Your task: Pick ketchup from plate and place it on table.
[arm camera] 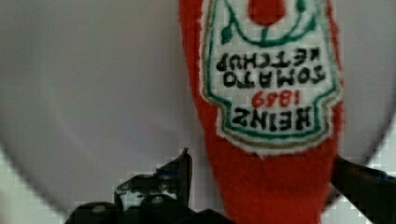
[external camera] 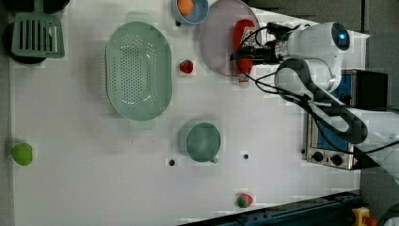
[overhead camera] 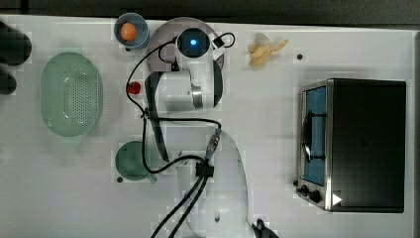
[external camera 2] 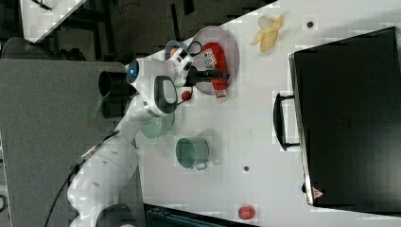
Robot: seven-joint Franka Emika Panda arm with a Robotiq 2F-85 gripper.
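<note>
A: Ketchup (external camera: 243, 49) – where is it?
B: Lying flat on the plate (external camera: 215, 44), along the edge of it on the left view's right. Red body, white label. Its capped end overhangs the rim toward the left view's bottom and reaches onto the table (external camera: 84, 155).

A: Gripper (arm camera: 275, 186)?
B: Fingers spread wide, one on each side of the bottle. In the wrist view a dark finger (arm camera: 175, 179) sits beside one flank of the red body and the other finger pokes in at the far flank. Whether either pad touches the bottle, cannot tell. Nothing clamped.

A: Arm position?
B: In the right view the black hand reaches over the plate, level with the bottle's middle. In the top view the white wrist covers most of the plate.

A: Neighbours?
B: Blue bowl (external camera: 190, 12) with an orange ball (external camera: 185, 6), just beside the plate on the left view's left. Small red ball (external camera: 187, 66) on the table between the plate and the pale-green colander (external camera: 138, 70). Green mug (external camera: 203, 141) nearer the left view's bottom, well apart from the plate.

A: Further off?
B: Peeled banana (overhead camera: 264, 49) on the top view's right of the plate. Toaster oven (overhead camera: 354, 145) further along the same side. Strawberry (external camera: 243, 200) near the left view's bottom edge. Green spatula (external camera: 37, 34) at the left view's top left corner, and a green ball (external camera: 21, 154) at the left view's left edge
</note>
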